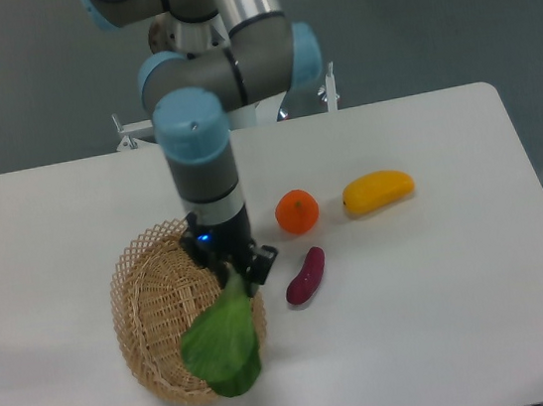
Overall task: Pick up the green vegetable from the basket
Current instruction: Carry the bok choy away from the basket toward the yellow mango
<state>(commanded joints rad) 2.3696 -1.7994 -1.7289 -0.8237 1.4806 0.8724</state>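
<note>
In the single fixed camera view, the toy green vegetable (225, 341), with broad bright green leaves narrowing to a paler stem, has its long axis on a diagonal: the stem end points up and right toward the centre of the frame, and the leafy end spreads down and left toward the lower edge. It lies over the right part of the oval, light tan woven wicker basket (150, 309), which sits tipped at the lower left of centre on the white bench (443, 290); the leaf tips reach over the basket's lower right rim.

The black end effector (239, 275) comes down from the grey and blue arm just above the vegetable's stem end, so the vegetable hangs below and to the left of it. Its fingers are closed narrowly around the stem tip, holding the vegetable.

To the right of the basket lie a small purple eggplant-like piece (305, 277), a round orange fruit (297, 212) above it, and a yellow mango-shaped piece (378, 192) further right.
</note>
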